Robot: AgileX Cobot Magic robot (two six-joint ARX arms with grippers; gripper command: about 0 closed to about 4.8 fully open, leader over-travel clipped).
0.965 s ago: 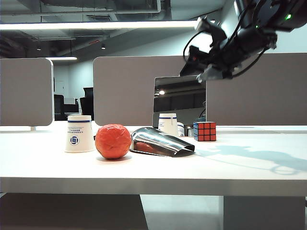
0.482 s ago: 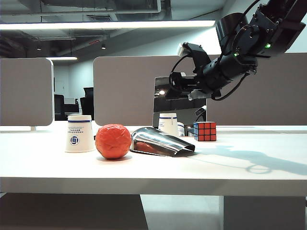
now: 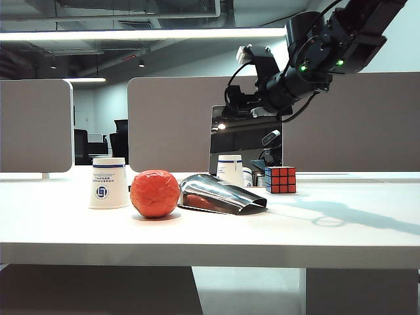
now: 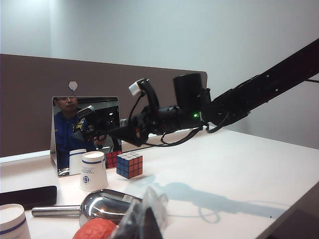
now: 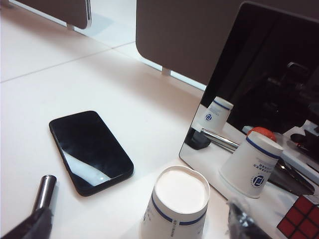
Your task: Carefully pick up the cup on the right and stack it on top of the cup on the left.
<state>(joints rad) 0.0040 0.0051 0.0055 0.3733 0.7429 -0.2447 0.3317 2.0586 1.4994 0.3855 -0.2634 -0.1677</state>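
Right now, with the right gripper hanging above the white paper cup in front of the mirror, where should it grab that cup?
Grip the side wall of the upside-down white paper cup just under its flat base, coming straight down. It tapers upward and stands upright, and the open right gripper already straddles it. The small mirror and multicoloured puzzle cube crowd its sides.

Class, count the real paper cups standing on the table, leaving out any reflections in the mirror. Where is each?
2. One cup stands at the left beside the red ball; the other stands upside down before the mirror, near the cube. More may be hidden.
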